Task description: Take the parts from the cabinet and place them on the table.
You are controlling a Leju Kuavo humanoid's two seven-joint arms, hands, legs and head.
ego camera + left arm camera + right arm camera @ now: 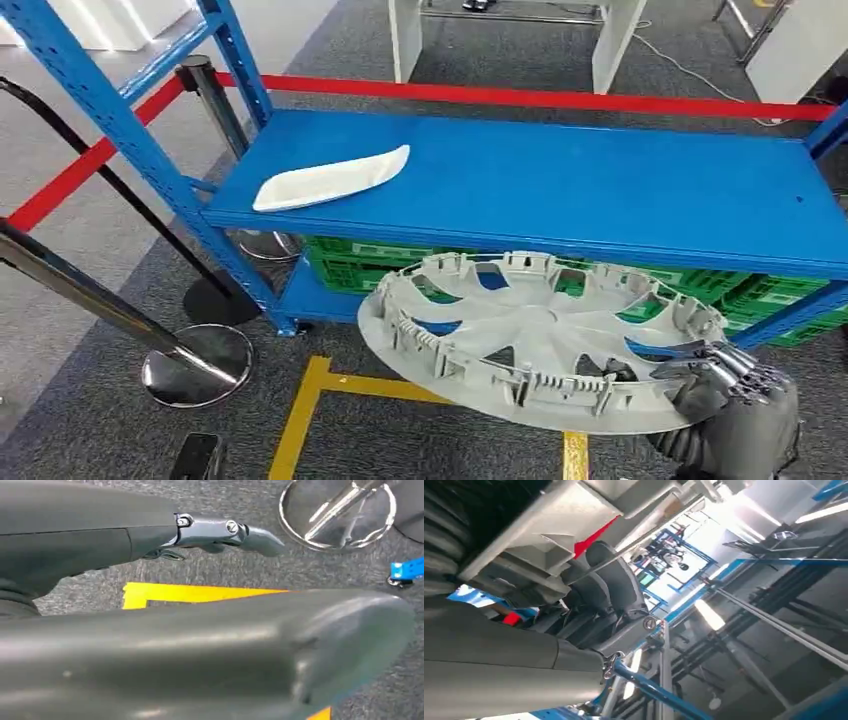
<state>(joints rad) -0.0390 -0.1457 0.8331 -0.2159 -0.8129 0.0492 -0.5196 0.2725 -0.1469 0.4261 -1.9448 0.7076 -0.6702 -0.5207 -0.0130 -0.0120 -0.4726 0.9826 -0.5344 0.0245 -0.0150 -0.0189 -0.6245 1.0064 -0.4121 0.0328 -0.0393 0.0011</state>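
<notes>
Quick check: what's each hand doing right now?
Left hand: holding nothing, fingers stretched out above the floor.
Right hand: gripping the rim of the grey wheel cover.

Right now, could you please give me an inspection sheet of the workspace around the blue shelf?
Surface: blue shelf top, bare apart from one white part.
Job's things: grey wheel cover held tilted in front of the shelf; white curved part lying on the shelf top.
Clutter: green crates on the lower shelf.
Robot hands: right robot hand grips the wheel cover's rim; left robot hand holds nothing, above the floor.
Cables: a thin cable on the far floor.
Surroundings: red barrier tape, chrome stanchion base, yellow floor line.
</notes>
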